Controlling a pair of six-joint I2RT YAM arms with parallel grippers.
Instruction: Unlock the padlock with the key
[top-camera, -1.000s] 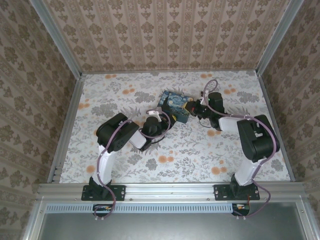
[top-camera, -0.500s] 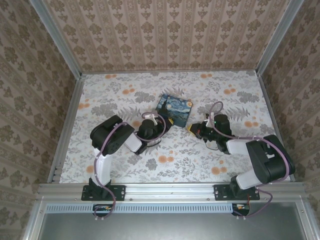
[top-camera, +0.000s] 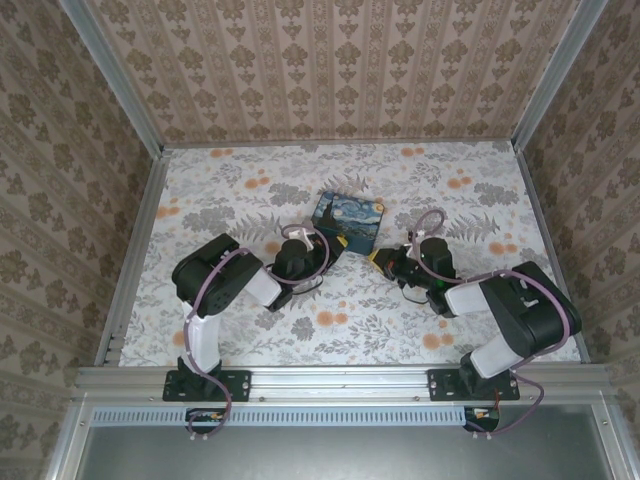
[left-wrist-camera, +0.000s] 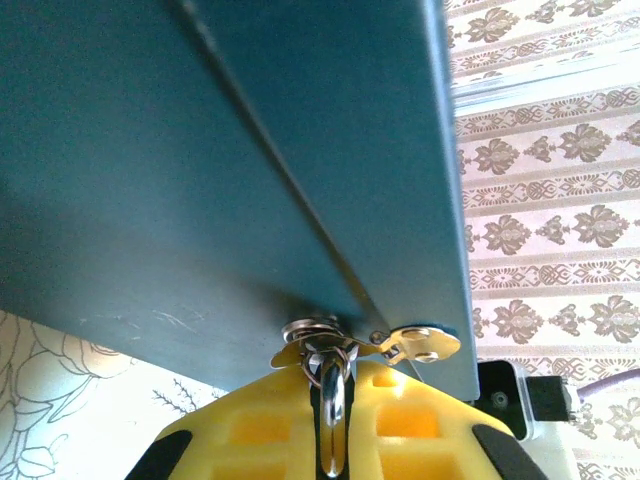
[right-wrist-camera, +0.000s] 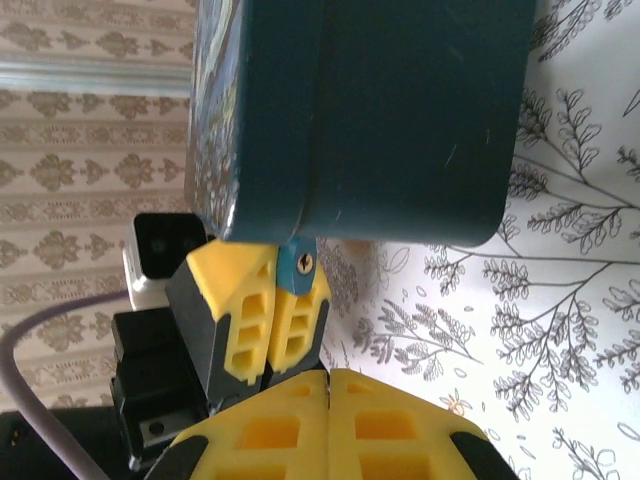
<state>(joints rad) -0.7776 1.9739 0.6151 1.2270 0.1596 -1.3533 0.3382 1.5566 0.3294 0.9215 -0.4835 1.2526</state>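
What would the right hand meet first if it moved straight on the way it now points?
Probably the left hand, shut on the padlock at the edge of the tin box; depth is unclear.

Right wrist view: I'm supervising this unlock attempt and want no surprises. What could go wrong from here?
The padlock, pinched by the left end effector, shows a tiny keyhole sitting off the midline of the shut right end effector, so a straight push may miss. A miss could shove the tin box that the padlock hangs on, or twist the padlock in that grip.
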